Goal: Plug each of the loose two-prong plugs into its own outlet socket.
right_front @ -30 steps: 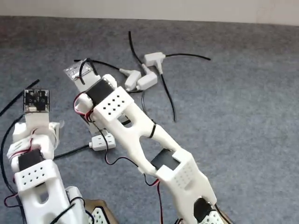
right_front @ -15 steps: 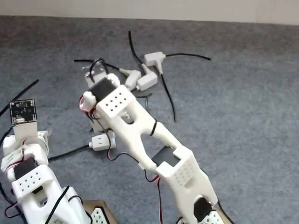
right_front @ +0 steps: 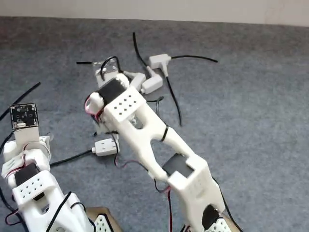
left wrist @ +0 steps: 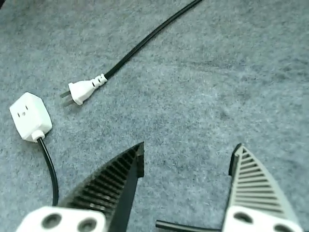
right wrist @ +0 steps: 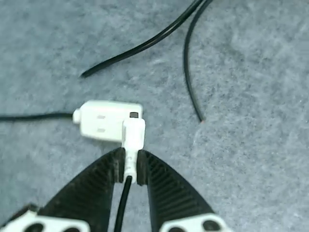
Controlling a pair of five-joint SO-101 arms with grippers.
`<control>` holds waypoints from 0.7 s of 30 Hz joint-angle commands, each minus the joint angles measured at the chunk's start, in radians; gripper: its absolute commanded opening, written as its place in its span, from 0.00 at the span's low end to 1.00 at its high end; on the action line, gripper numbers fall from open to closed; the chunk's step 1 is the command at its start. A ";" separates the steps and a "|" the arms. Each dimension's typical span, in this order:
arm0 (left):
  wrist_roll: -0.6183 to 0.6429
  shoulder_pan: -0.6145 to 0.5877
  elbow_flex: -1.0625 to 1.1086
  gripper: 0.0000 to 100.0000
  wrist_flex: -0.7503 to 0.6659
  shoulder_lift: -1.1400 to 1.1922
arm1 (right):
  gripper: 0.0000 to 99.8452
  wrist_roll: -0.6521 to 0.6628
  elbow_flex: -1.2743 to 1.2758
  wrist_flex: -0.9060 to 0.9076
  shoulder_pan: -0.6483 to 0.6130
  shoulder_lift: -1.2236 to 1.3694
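My right gripper is shut on a white two-prong plug, whose black cord runs back between the fingers. The plug's tip is in the air above a white outlet socket lying on the grey carpet. In the high view this gripper is at the far end of the long arm, by a cluster of white plugs and sockets. My left gripper hangs open over bare carpet. Beyond it lie a loose white plug on a black cord and a white cube socket. Another white socket lies beside the right arm.
A T-shaped white connector with a black cord lies at the back. Loose black cords curl over the carpet around the cluster. A pale wall edge borders the far side. Open carpet lies to the right.
The right arm has swung its gripper to the right, toward the cluster of white connectors. The left arm drew back toward the front left a second ago and has since held still.
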 commanded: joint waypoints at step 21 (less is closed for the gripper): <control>-0.009 0.001 0.031 0.29 -0.017 -0.002 | 0.01 0.075 -0.050 0.021 -0.081 -0.047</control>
